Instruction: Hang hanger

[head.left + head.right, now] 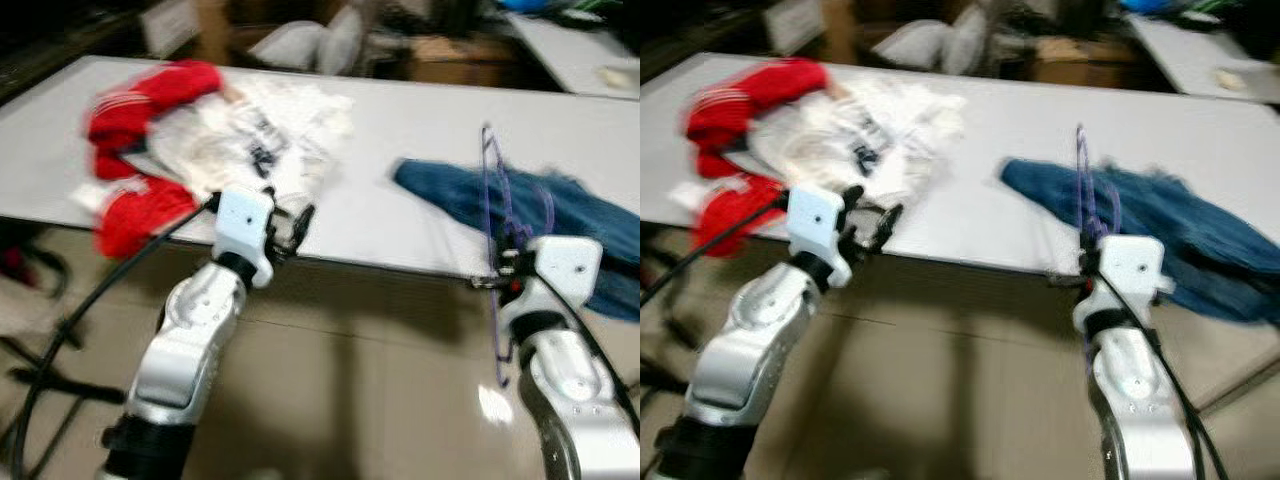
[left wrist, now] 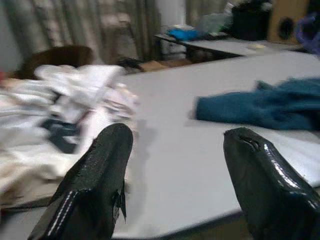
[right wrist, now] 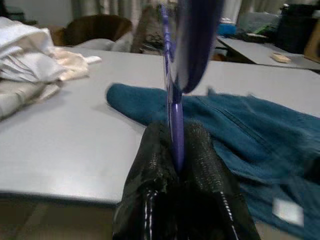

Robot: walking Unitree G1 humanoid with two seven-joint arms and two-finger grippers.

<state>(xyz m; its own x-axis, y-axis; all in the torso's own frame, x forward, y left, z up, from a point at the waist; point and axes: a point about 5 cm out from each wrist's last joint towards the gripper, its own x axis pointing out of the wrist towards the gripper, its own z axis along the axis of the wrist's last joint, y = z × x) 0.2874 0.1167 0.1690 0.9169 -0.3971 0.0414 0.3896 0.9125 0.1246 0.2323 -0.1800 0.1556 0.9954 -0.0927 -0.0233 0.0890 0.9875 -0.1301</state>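
Observation:
A thin purple hanger stands upright at the table's near edge, pinched in my right gripper, which is shut on its lower part. Just behind it a blue garment lies spread on the white table. My left gripper is open at the near table edge, its two black fingers apart with nothing between them, pointing at bare table to the right of a heap of white clothes.
A red garment lies at the table's left end beside the white heap. A black cable runs down from my left arm. Boxes and bags crowd the floor beyond the table. Another table stands at the far right.

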